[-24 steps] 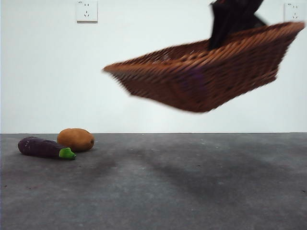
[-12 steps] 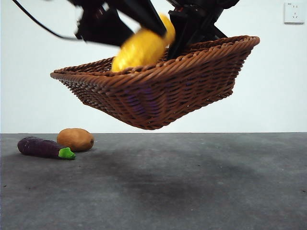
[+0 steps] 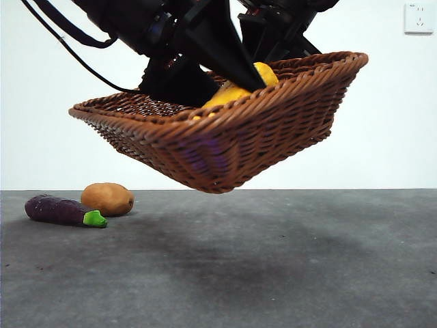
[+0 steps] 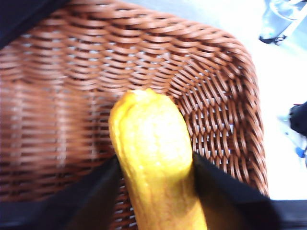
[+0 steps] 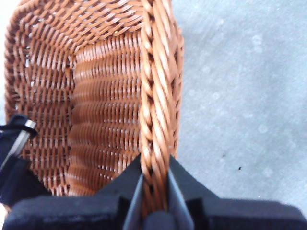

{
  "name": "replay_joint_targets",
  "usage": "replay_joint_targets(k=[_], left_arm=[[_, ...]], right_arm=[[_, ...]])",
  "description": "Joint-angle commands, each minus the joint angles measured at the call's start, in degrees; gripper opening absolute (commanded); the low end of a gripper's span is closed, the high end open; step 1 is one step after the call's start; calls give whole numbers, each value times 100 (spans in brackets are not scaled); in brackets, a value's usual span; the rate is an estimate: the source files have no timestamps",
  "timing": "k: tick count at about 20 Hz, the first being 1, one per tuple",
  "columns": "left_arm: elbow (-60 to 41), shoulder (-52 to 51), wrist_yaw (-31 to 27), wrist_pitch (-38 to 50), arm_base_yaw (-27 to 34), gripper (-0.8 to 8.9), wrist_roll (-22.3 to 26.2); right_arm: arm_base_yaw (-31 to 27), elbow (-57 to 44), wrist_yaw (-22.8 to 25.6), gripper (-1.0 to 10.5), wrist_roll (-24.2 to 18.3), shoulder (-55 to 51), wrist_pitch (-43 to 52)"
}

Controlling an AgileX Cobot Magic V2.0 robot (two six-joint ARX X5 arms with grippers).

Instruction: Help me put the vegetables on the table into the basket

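Observation:
The brown wicker basket [image 3: 225, 143] hangs tilted in the air above the table [image 3: 287, 266]. My right gripper [image 5: 154, 179] is shut on its braided rim [image 5: 156, 96] and comes down at the basket's far side [image 3: 280, 34]. The yellow corn cob [image 3: 235, 92] sits low inside the basket, and my left gripper [image 4: 154, 165] is opening around it, with woven basket wall [image 4: 72, 96] behind the cob [image 4: 153, 153]. On the table at far left lie the purple eggplant [image 3: 58, 210] and, just behind it, the brown potato [image 3: 107, 199].
A white wall stands behind the table, with a socket [image 3: 418, 17] at the top right. The left arm's dark bulk and cable [image 3: 136, 27] fill the upper left above the basket. Part of the left arm [image 5: 14, 163] shows inside the basket.
The basket swung left and lower a second ago and now holds still. My left gripper has brought the corn down from above the rim into the basket.

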Motion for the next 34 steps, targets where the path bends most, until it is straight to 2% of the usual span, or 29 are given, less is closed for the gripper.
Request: replay_joint_targets(k=[1, 5, 7, 9, 11, 13, 16, 17, 20, 22, 24, 26, 28, 31, 34], left_arm=[[-26, 48, 83, 24, -22, 534, 44], [-20, 7, 83, -15, -22, 535, 28], [-20, -155, 57, -46, -15, 535, 11], [-17, -448, 46, -50, 81, 534, -122], [-17, -822, -81, -57, 269, 535, -422], [-17, -1244, -391, -105, 540, 535, -822], [24, -1690, -1257, -326, 1060, 534, -1589], [129, -1694, -1532, -522, 1244, 534, -1659], [844, -1202, -2031, -1158, 1834, 535, -1650], [1480, -584, -2037, -1499, 2203, 535, -1491], [2227, 168, -2004, -2085, 2479, 535, -1088], [3049, 922, -2041, -2702, 2765, 535, -1084], [3790, 1534, -2046, -3130, 2957, 534, -1318], [4680, 2326, -2041, -3939, 3132, 534, -2135], [4804, 2802, -2044, -4052, 3139, 534, -2846]], right_arm=[[0, 20, -72, -11, 96, 9, 76], [0, 20, -63, -11, 50, 9, 79], [-15, 20, 157, -11, 46, 9, 81], [-199, 22, 260, -11, 33, 7, 81], [-479, 22, 72, -11, 35, 7, 76], [-782, 22, 61, -11, 31, 2, 24], [-1270, 24, -42, -11, 9, -39, -20], [-1394, 24, -155, -11, 0, -79, -2], [-1687, 24, -247, -11, -118, -328, 37], [-1788, 24, -240, -11, -201, -498, 31], [-1853, 24, -245, -11, -264, -680, 7], [-1886, 24, -262, -11, -321, -820, -9], [-1886, 24, -289, -11, -363, -857, -9], [-1886, 24, -291, -11, -424, -857, -4], [-1886, 24, -289, -11, -463, -857, -2]])
